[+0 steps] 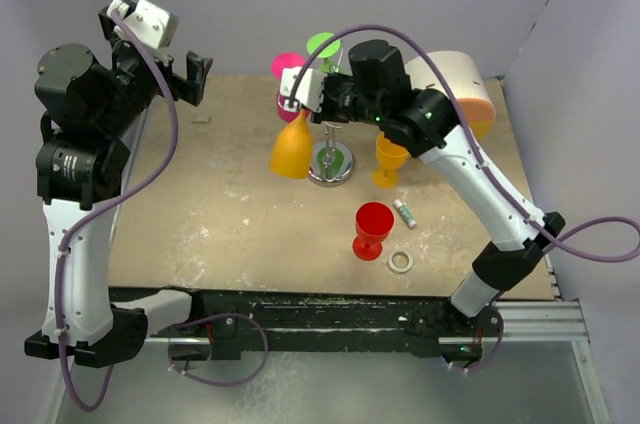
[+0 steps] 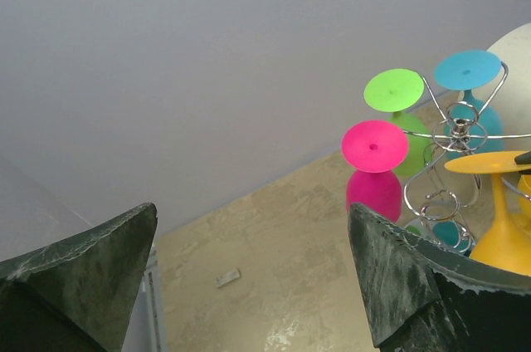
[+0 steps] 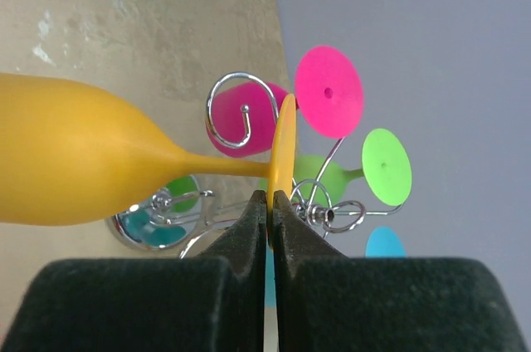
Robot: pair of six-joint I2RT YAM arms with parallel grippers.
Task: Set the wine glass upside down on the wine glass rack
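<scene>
Gripping the wine glass (image 3: 75, 161) by its foot in the right gripper (image 3: 270, 202), bowl-down beside 1 curl of the wine glass rack (image 3: 245, 109), wanting the stem going in level, leaving the left gripper (image 2: 253, 211) gaping.

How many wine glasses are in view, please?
6: pink, green and blue hang on the rack; orange one in the right gripper; another orange and red stand on the table.

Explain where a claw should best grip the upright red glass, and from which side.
Probably the narrow stem between bowl and foot of the red glass, approached level from its left: the ring and tube crowd its right.
</scene>
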